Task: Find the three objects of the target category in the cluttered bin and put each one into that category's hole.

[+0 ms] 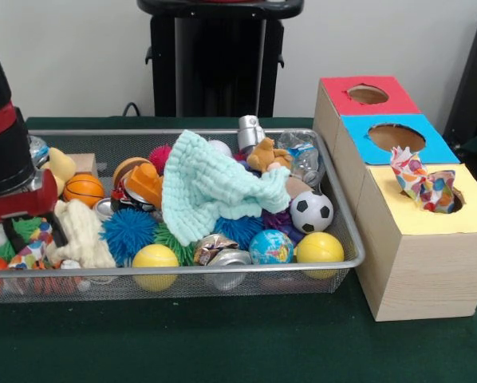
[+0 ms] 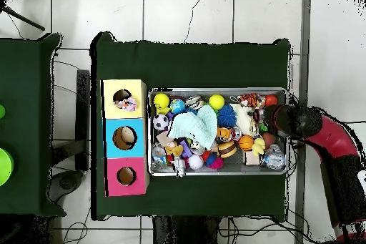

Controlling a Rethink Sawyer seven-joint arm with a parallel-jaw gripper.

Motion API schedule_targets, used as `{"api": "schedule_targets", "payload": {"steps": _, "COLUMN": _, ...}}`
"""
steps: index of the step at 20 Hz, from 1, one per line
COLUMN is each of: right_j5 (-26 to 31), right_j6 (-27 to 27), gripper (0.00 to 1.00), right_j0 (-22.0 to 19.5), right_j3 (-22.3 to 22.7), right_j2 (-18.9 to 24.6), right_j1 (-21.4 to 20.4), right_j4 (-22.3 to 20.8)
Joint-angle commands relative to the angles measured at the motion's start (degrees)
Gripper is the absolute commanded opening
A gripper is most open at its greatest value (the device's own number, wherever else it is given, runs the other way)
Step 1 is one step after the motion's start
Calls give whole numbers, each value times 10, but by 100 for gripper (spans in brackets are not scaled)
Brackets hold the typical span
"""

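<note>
- A crumpled patterned wrapper (image 1: 33,254) lies at the bin's (image 1: 222,269) end, just beside the gripper (image 1: 33,231); a similar one (image 1: 423,181) sits in the yellow box's hole (image 1: 454,199).
- The gripper's fingers are open.
- The boxes stand beyond the bin's opposite end.

This looks like a robotics lab set up for a sorting test rather than a home or shop. A table (image 2: 193,62) under dark green cloth stands on a pale tiled floor (image 2: 186,12), with cables (image 2: 68,216) trailing along the lower left of the overhead view. A plain white wall (image 1: 71,56) fills the top of the front view, behind a black pedestal (image 1: 218,60). On the cloth sit a wire bin (image 1: 222,271) crammed with toys and a wooden box (image 1: 418,263) with three holes (red, blue and yellow tops), all staged like test props.
</note>
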Motion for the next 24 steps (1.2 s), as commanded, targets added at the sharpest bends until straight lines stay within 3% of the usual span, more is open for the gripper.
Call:
{"api": "schedule_targets", "payload": {"steps": 1, "right_j5": -45, "right_j6": -132, "gripper": 100, "right_j0": -4, "right_j3": -15, "right_j2": 34, "right_j1": 89, "right_j4": -46}}
{"api": "schedule_targets", "payload": {"steps": 8, "right_j5": -75, "right_j6": -136, "gripper": 100, "right_j0": -6, "right_j3": -16, "right_j2": 47, "right_j1": 105, "right_j4": -53}}
{"api": "schedule_targets", "payload": {"steps": 9, "right_j5": -77, "right_j6": -140, "gripper": 0, "right_j0": -12, "right_j3": -14, "right_j2": 55, "right_j1": 110, "right_j4": -51}}
{"api": "schedule_targets", "payload": {"steps": 15, "right_j5": -88, "right_j6": -96, "gripper": 0, "right_j0": 8, "right_j3": 4, "right_j2": 51, "right_j1": 82, "right_j4": -49}}
{"api": "schedule_targets", "payload": {"steps": 24, "right_j5": -104, "right_j6": 31, "gripper": 0, "right_j0": 98, "right_j3": 64, "right_j2": 16, "right_j1": -53, "right_j4": -65}}
